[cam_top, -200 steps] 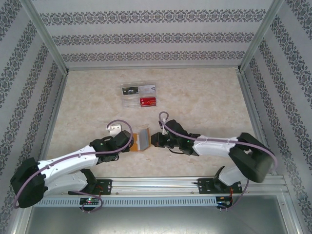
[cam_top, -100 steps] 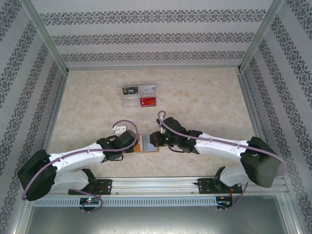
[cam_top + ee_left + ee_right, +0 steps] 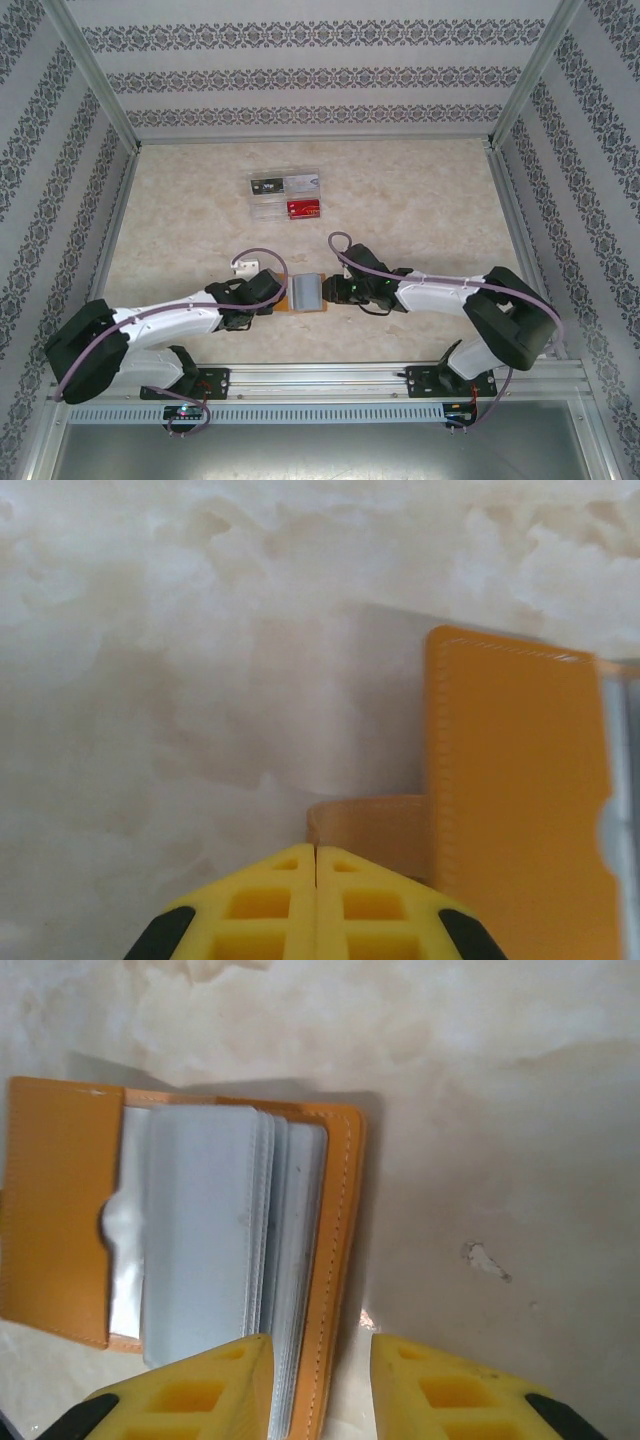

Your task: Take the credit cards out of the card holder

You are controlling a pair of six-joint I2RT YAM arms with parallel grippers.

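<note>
One open card holder [image 3: 305,293] is seen at lower centre overhead, its tab met by the clenched left gripper [image 3: 316,865], its edge straddled by the released right gripper [image 3: 322,1360], so the cover alone may be pinched.

Lab test booth: aluminium frame [image 3: 100,85], patterned walls [image 3: 320,75].

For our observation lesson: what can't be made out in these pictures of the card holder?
Top view: print on the far cards, too small.
Right wrist view: the card holder pockets' contents, hidden behind cloudy sleeves.
Left wrist view: its right side, cut off by the edge.
</note>
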